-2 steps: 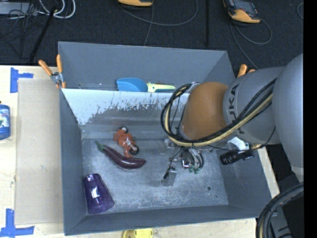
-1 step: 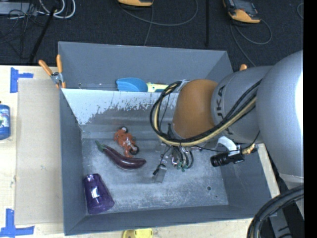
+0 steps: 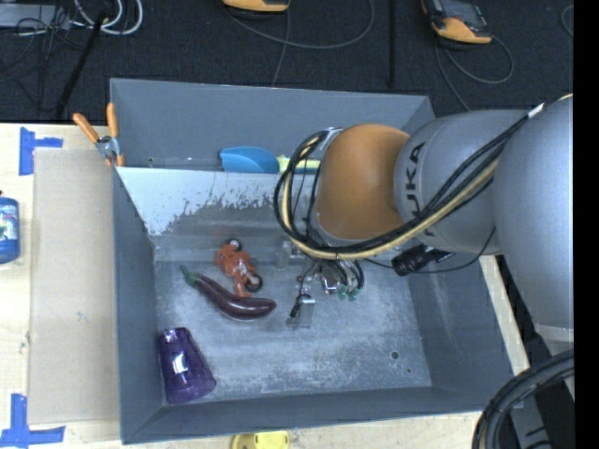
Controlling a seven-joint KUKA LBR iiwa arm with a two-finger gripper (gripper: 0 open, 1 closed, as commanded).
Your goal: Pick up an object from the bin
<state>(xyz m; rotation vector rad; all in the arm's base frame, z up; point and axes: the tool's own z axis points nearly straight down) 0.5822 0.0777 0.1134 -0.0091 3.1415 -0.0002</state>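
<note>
My gripper (image 3: 301,309) hangs low over the middle of the bin floor, under the orange wrist cover; one dark fingertip shows near the floor. Just to its left lies a dark purple eggplant (image 3: 230,301) with a green stem, lengthwise across the floor. An orange toy figure (image 3: 237,265) lies right behind the eggplant. Neither thing is between the fingers.
A translucent purple cup (image 3: 184,366) lies on its side in the front left corner. A blue object (image 3: 249,160) rests against the back wall, partly hidden by the arm. The arm and its cables cover the bin's right rear part.
</note>
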